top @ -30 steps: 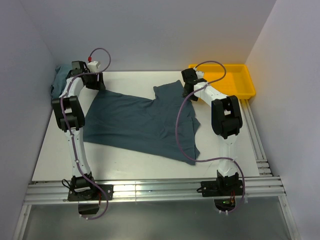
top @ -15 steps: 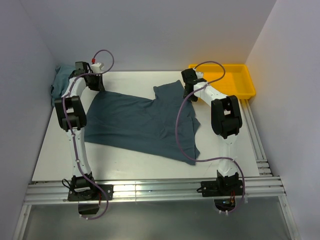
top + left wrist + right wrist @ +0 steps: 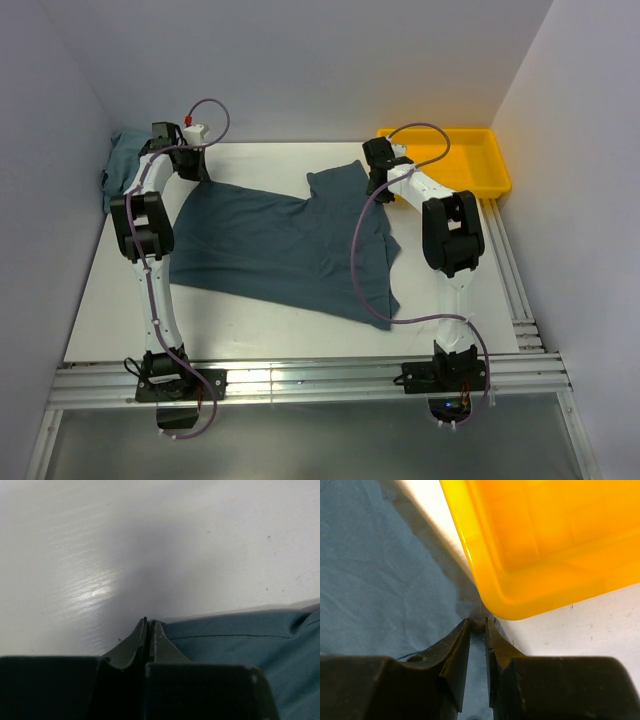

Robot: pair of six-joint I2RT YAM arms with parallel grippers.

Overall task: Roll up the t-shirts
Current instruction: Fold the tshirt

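**Slate-blue shirt flat, fingers at two far corners**

The t-shirt (image 3: 280, 245) lies spread on the white surface (image 3: 120, 300), stretching between both sets of fingers. The left fingers (image 3: 135, 642) are pressed together right at its far-left edge; whether cloth is caught between them I cannot tell. The right fingers (image 3: 457, 650) stand a narrow slit apart on its far-right edge, fabric showing between the tips. The yellow tray (image 3: 485, 587) has its corner just beyond those tips. A crumpled cloth (image 3: 120, 160) sits beside the left fingers.
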